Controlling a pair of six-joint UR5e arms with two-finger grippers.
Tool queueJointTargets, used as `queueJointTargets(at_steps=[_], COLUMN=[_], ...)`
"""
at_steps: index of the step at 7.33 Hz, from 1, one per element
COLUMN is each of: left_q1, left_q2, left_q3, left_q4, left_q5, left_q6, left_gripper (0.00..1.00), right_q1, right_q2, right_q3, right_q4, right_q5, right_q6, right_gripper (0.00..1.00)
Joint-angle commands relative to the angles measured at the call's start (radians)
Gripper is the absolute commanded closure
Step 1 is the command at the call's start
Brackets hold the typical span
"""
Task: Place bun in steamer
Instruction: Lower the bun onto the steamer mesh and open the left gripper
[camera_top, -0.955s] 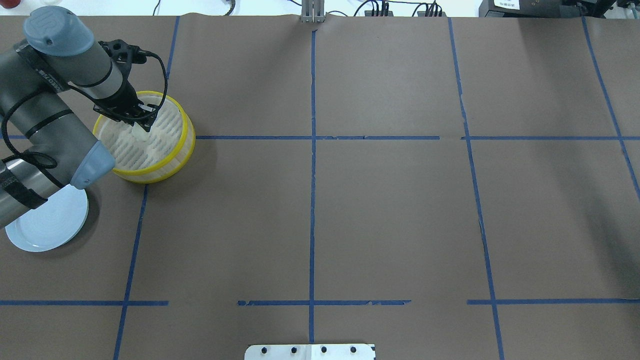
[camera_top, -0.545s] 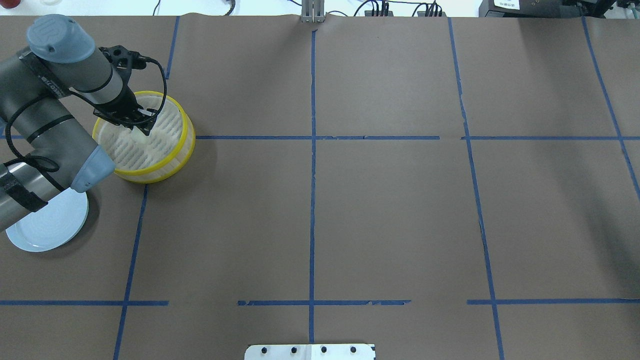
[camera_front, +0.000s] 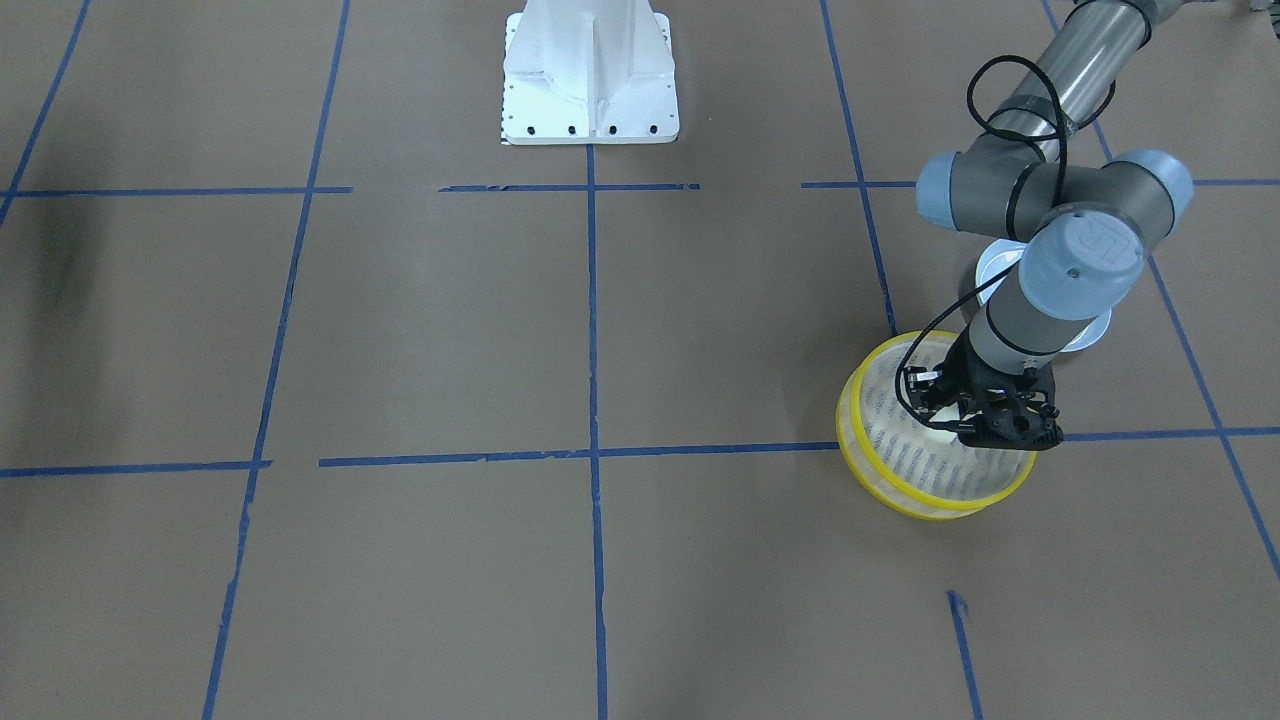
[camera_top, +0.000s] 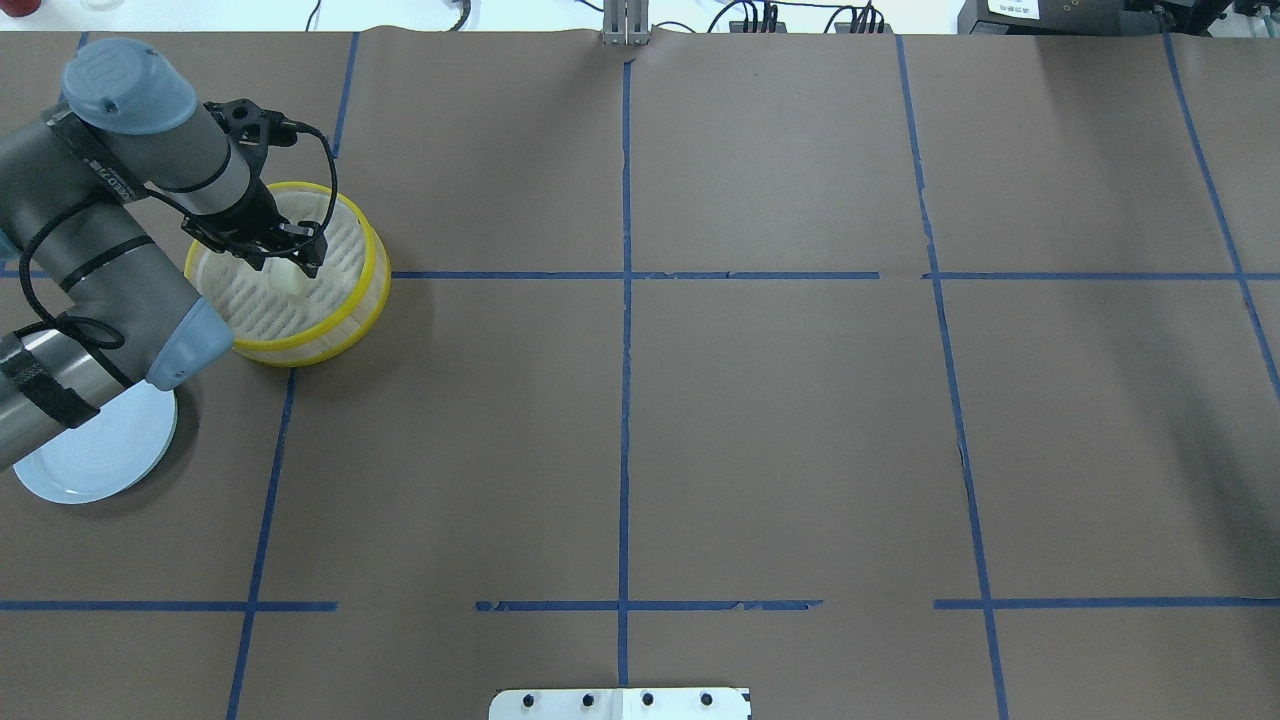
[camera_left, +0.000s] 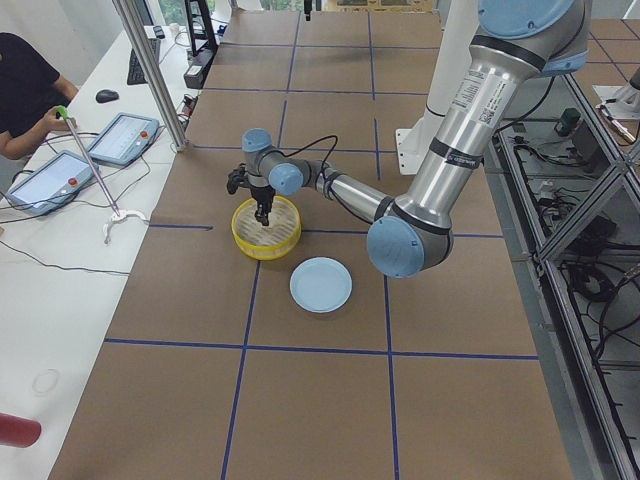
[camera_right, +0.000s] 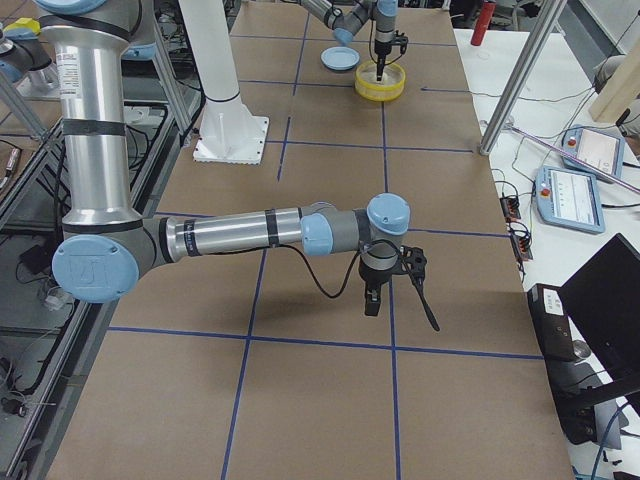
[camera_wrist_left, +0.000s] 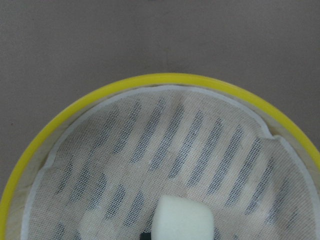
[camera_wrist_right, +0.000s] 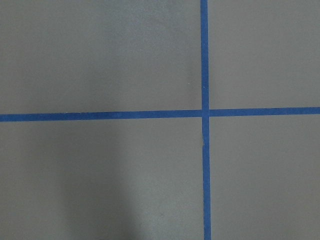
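- Steamer (camera_top: 374, 288) wall rings the left gripper (camera_top: 297, 265); only straight up is open.
- Plate (camera_top: 90, 465) sits at steamer's 7 o'clock.
- Table (camera_top: 780, 420) gives open passage from 12 to 5 o'clock.

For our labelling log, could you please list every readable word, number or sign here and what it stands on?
"UR": logo on the left arm's blue joint cap.
White label on the black box: too small to read.
Sticker on the left arm's silver tube: too blurred.
Steamer, bun: no text.
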Motion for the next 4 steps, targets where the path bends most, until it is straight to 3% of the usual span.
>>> queueJointTargets(at_steps=[1, 3, 4], left_q1=[0.001, 0.0, -0.021], left_q2=[0.0, -0.002, 0.001], left_q3=[-0.001, -0.028, -0.101], left_q4=[0.0, 0.0, 0.001], left_q5=[-0.001, -0.001, 0.003], left_q6=[0.002, 0.005, 0.002], left_gripper=[0.0, 0.0, 0.0], right_q1=[0.0, 0.0, 0.0], right_q2=[0.0, 0.0, 0.0], right_q3=[0.0, 0.0, 0.0], right_q4=[0.0, 0.0, 0.0], right_q5=[0.0, 0.0, 0.0], right_q6=[0.0, 0.0, 0.0], right_gripper=[0.0, 0.0, 0.0])
